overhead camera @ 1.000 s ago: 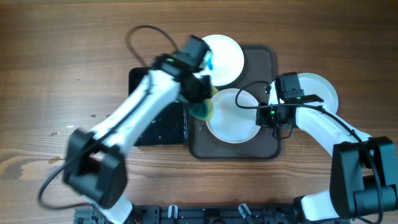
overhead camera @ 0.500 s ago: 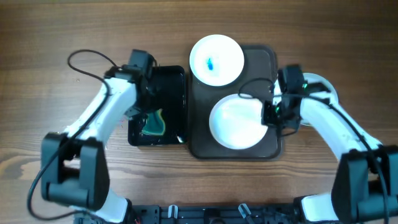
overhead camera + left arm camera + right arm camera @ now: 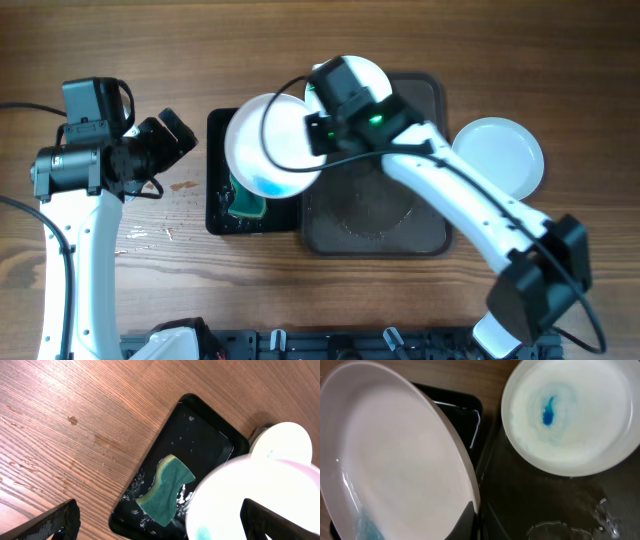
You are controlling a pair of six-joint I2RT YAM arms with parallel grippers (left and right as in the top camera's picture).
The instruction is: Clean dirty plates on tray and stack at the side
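The right jaws are pinched on the rim of a plate (image 3: 268, 145), one dark finger (image 3: 470, 521) showing at its edge in the right wrist view. They hold it tilted in the air above the small black tray (image 3: 218, 130), left of the tabletop's middle. This plate is mostly white, but a pale blue patch sits against its near rim, so I judge it not fully clean. The right arm (image 3: 450, 200) reaches across the big tray (image 3: 375, 215) to get there. The left jaws stand wide and hold nothing, off toward the left edge of the tabletop and well apart from everything.

Under the held plate a green sponge (image 3: 167, 492) lies in the wet black tray, at its near end.

On progress, one plate (image 3: 500, 155) rests plain white on the bare tabletop just beside the big tray, toward the right edge. I take it as finished and as the base of the stack. A second plate (image 3: 570, 410) sits at the far left corner of the big tray with a blue smear at its centre, apparently not wiped. The rest of the big tray is bare apart from wet marks.

So roughly a third looks done. The held plate needs its last blue removed and stacking, and the smeared plate needs the whole treatment.
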